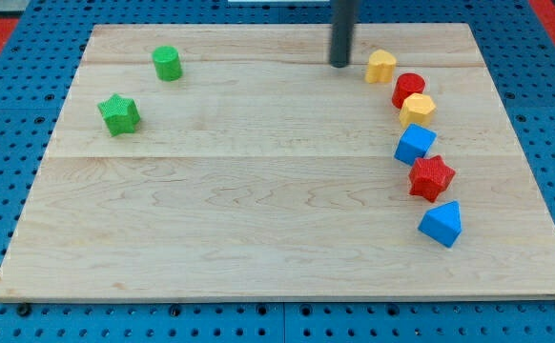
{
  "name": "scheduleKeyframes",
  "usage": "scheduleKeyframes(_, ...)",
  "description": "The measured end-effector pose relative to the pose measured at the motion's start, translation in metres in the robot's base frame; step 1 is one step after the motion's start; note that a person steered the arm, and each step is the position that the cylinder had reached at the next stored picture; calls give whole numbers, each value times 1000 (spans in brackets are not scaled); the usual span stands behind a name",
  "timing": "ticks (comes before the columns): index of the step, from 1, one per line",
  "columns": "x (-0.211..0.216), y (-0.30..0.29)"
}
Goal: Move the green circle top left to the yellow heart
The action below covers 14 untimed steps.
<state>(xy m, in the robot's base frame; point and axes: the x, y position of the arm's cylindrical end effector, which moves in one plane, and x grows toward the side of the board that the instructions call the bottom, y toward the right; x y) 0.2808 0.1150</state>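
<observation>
the small green plastic circle (pixel 167 63) sits upper left on the pale wooden board (pixel 258 219), well apart from the yellow plastic heart (pixel 380 66) upper right. my tip (pixel 340 64), a bare rod without jaws, stands just left of the heart. the push looks not yet begun; next it likely must get left of the circle.
</observation>
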Motion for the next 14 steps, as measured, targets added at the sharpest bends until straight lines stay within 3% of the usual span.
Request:
scheduleKeyframes(1,2,37)
scheduleKeyframes(2,-2,-6)
scheduleKeyframes(4,30,-201)
scheduleKeyframes(5,18,-270)
scheduleKeyframes(6,1,-281)
scheduleKeyframes(7,6,-345)
scheduleKeyframes(8,-30,-334)
scheduleKeyframes(10,-26,-64)
scheduleKeyframes(11,-41,-122)
scheduleKeyframes(12,-58,-84)
scheduleKeyframes(13,-54,10)
scheduleKeyframes(14,-51,59)
